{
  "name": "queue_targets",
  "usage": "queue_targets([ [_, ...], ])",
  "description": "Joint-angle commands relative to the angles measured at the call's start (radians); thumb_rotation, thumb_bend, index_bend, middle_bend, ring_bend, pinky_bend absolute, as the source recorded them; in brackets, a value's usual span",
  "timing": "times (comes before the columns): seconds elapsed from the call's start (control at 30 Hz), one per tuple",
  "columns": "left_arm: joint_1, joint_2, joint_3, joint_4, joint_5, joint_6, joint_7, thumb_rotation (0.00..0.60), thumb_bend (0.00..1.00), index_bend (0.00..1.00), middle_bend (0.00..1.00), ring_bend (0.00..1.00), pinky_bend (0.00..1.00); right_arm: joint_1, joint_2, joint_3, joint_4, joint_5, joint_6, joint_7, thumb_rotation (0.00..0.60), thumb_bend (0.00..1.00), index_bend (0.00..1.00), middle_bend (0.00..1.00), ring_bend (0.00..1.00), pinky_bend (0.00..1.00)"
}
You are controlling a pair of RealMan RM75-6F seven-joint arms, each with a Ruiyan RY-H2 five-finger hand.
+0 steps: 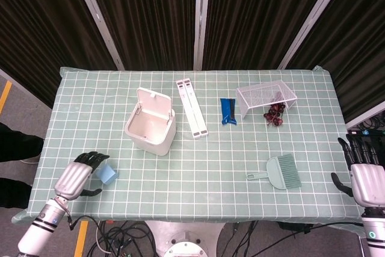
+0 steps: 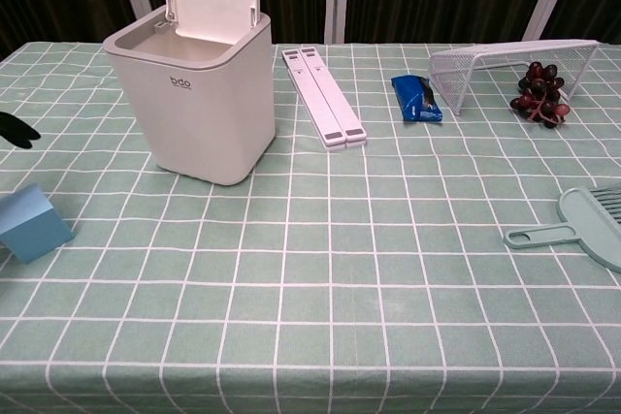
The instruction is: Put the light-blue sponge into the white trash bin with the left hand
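Two robot hands are showing at the near edge of a table (image 1: 198, 197) covered in a green checked cloth, one at each corner. The left hand (image 1: 77, 175) is hovering over the near left part of the table with its dark fingers (image 1: 95, 159) spread and pointing toward one light-blue sponge (image 1: 107, 173), which is lying just beside the fingertips. Whether they are touching the sponge cannot be told from above; the hand is holding nothing. In the chest view only a dark fingertip is peeking in at the left edge, above the sponge (image 2: 31, 224). The right hand (image 1: 366, 179) is hanging off the near right corner, fingers spread and holding nothing.

On the near right, one pale green dustpan brush (image 1: 281, 172) is lying flat, its handle pointing left.

Further back, left of centre, one white bin (image 1: 151, 127) is standing upright with its lid flipped open and its inside bare. It is sitting well apart from the sponge, up and to the right of it.

Beside the bin to the right, one long white folded stand (image 1: 191, 107) is lying lengthwise. Right of that, one blue packet (image 1: 228, 111) is lying flat. At the far right, one white wire basket (image 1: 265, 97) is tipped on its side, with one bunch of dark red grapes (image 1: 275, 114) just in front of it.
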Motion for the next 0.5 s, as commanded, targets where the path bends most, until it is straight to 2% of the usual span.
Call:
queue_targets([
  [0.03, -0.011, -0.020, -0.003, 0.031, -0.017, -0.020, -0.015, 0.600, 0.00, 0.16, 0.19, 0.12, 0.19, 0.000, 0.000, 0.000, 0.003, 0.001, -0.001, 0.002, 0.600, 0.22, 0.00, 0.00, 0.00, 0.00],
  [0.5, -0.046, -0.087, 0.012, 0.130, -0.035, -0.079, -0.063, 0.600, 0.00, 0.18, 0.20, 0.12, 0.20, 0.000, -0.003, 0.000, 0.011, 0.008, -0.006, 0.008, 0.600, 0.22, 0.00, 0.00, 0.00, 0.00],
])
